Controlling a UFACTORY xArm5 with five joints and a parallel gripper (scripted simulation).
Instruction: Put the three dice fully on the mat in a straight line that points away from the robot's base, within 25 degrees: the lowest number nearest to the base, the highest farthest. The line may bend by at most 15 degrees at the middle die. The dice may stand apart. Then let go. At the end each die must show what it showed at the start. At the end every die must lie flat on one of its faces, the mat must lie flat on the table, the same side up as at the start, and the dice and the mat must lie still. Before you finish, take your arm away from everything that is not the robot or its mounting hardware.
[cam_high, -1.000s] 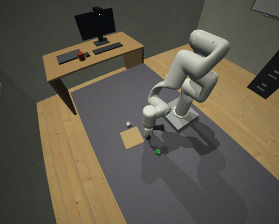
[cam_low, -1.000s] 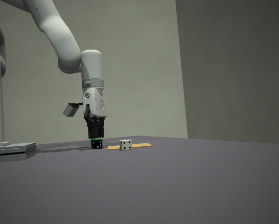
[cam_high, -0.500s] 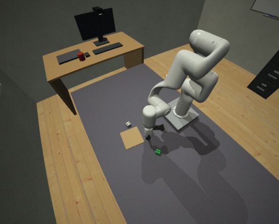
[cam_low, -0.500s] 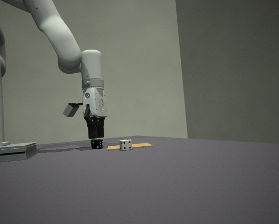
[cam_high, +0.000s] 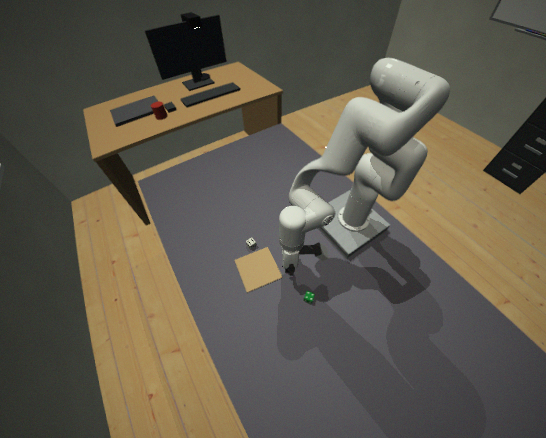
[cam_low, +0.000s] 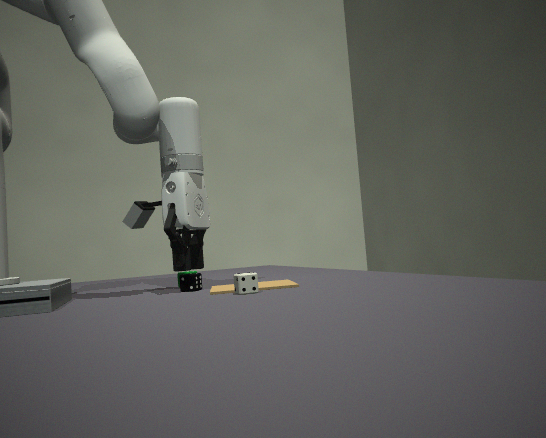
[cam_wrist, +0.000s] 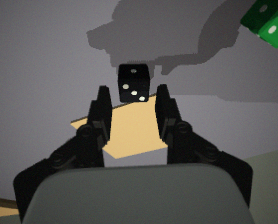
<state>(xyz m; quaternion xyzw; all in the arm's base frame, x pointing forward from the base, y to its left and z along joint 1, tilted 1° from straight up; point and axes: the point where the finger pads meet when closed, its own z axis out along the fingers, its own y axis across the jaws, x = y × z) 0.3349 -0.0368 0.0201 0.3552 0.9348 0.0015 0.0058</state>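
A black die (cam_low: 190, 281) lies on the grey surface just off the tan mat (cam_high: 258, 269), by the mat's edge towards the robot's base. In the wrist view the black die (cam_wrist: 133, 82) shows three pips on top. My gripper (cam_low: 187, 262) hangs straight above it, fingers partly open and empty, their tips a little above the die; it also shows in the wrist view (cam_wrist: 132, 95). A white die (cam_high: 251, 243) lies off the mat beside its far corner. A green die (cam_high: 309, 297) lies on the grey surface apart from the mat, and shows at the wrist view's top right (cam_wrist: 262, 22).
The robot's base plate (cam_high: 356, 231) stands close behind the gripper. A wooden desk (cam_high: 180, 107) with a monitor, keyboard and red cup stands far off at the back. A dark cabinet (cam_high: 522, 150) is at the right.
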